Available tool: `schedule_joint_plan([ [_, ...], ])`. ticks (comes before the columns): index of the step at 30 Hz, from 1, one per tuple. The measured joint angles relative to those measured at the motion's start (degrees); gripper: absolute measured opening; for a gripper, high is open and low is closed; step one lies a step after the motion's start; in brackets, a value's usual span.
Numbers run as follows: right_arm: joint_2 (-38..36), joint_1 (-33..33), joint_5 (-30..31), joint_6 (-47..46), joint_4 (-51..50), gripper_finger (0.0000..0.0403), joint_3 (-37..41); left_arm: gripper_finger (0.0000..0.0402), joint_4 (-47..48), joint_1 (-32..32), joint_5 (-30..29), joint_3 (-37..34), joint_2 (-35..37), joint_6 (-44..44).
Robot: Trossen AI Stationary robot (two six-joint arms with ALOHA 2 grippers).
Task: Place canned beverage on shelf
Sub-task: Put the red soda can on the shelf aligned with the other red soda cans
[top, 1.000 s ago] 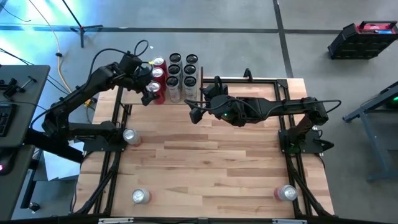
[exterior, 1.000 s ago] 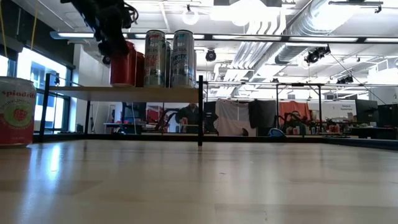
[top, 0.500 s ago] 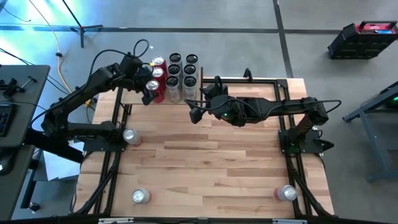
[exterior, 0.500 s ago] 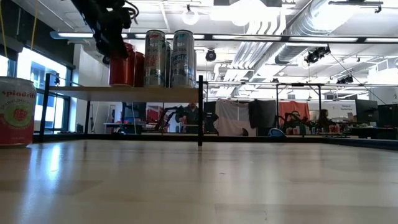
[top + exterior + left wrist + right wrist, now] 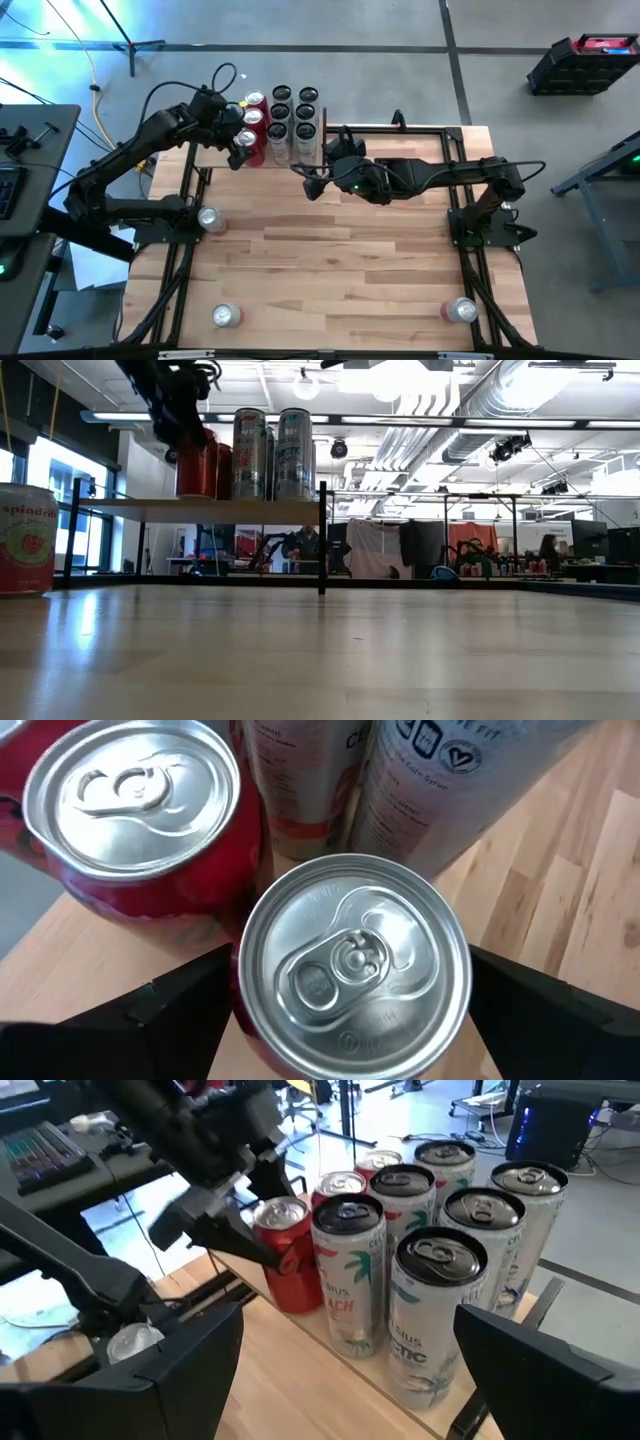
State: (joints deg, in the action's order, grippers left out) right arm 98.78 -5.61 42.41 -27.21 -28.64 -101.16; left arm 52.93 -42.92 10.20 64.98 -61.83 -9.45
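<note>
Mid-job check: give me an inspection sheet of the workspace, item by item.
Surface: wooden tabletop, bare in the middle.
Job's things: shelf holds red cans and tall white cans; the front red can sits between the left tool's open fingers.
Clutter: three loose cans on the table.
Grippers: left tool at the shelf; right tool open, beside the shelf, empty.
Cables: black loop at the left arm.
Surroundings: black case on the floor.

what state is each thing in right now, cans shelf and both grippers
left gripper: open, fingers either side of a red can
red can: upright on the shelf, unopened
shelf: holds red and tall white cans
tall white cans: upright, unopened
right gripper: open, empty, beside the shelf
loose cans: upright on the table
</note>
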Motion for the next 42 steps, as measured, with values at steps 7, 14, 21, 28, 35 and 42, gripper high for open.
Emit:
schedule_joint_plan([
  [7, 1.13, 0.4, -0.47, -1.39, -0.57, 0.0348, 0.0, 0.0356, 0.02, 0.24, -2.1, -0.01, 1.13, -1.11],
  [14, 1.77, 0.4, -0.65, -1.34, -0.77, 0.0348, 0.02, 0.0356, 0.65, 0.24, -2.25, 0.73, 1.86, -1.16],
  [21, 1.75, 0.4, -0.63, -1.3, -0.7, 0.0348, 0.02, 0.0356, 5.51, 0.24, -2.26, 5.13, 1.91, -2.39],
  [28, 1.75, 0.16, -0.65, -2.17, -2.89, 0.0348, 0.02, 0.0356, 14.51, 0.24, -8.21, 6.81, 3.13, -4.97],
  [35, 1.75, 0.25, -0.63, -2.55, -3.68, 0.0348, 0.02, 0.0348, 13.77, 0.2, -8.82, 2.8, 4.14, -3.21],
  [42, 1.75, 0.27, -0.64, -2.87, -3.68, 0.0348, 0.02, 0.0322, 8.8, 0.31, -7.91, -1.4, 4.09, -0.79],
])
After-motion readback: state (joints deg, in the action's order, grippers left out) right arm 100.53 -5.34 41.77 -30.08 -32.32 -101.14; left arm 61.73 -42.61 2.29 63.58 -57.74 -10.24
